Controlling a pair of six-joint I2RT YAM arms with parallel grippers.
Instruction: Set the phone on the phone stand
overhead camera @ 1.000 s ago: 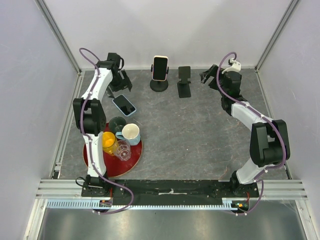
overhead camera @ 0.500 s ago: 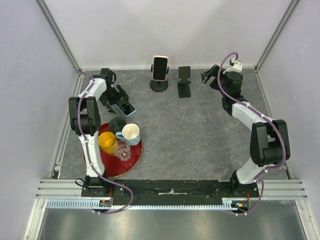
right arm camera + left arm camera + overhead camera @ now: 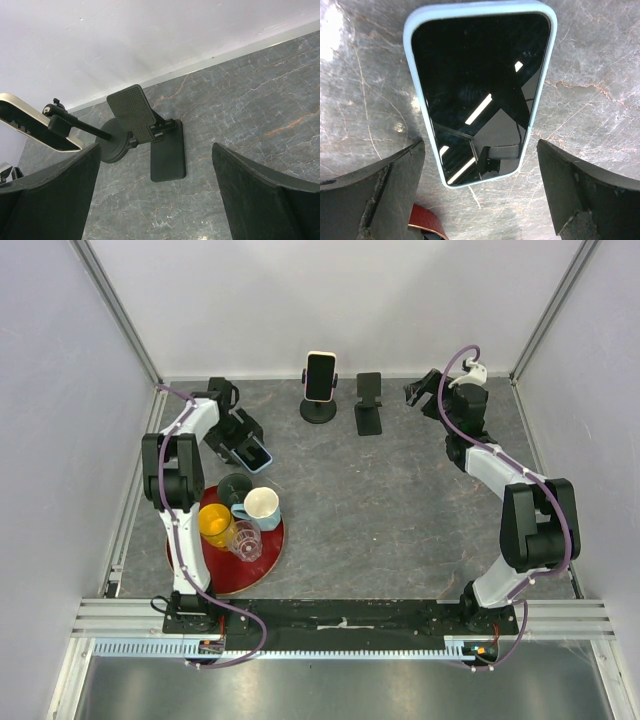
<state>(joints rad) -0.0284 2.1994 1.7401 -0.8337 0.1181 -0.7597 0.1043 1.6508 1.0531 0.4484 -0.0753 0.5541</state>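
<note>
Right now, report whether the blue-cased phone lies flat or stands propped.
Flat, screen up: the phone lies on the table, its whole dark screen facing the wrist camera above.

Shiny glass on a dull stone-look top

The phone [image 3: 477, 90] screen is mirror-glossy black glass catching strips of light, wrapped in a smooth pale-blue case [image 3: 480, 7] that looks rubbery. The table [image 3: 600, 75] is grey and marble-veined, with a soft sheen, not polished. The folding phone stand [image 3: 168, 152] is matt black, its back plate finely dotted; plastic or metal, I can't tell.

Overhead; wrist cameras toward phone [image 3: 480, 90], stand [image 3: 168, 150]
</note>
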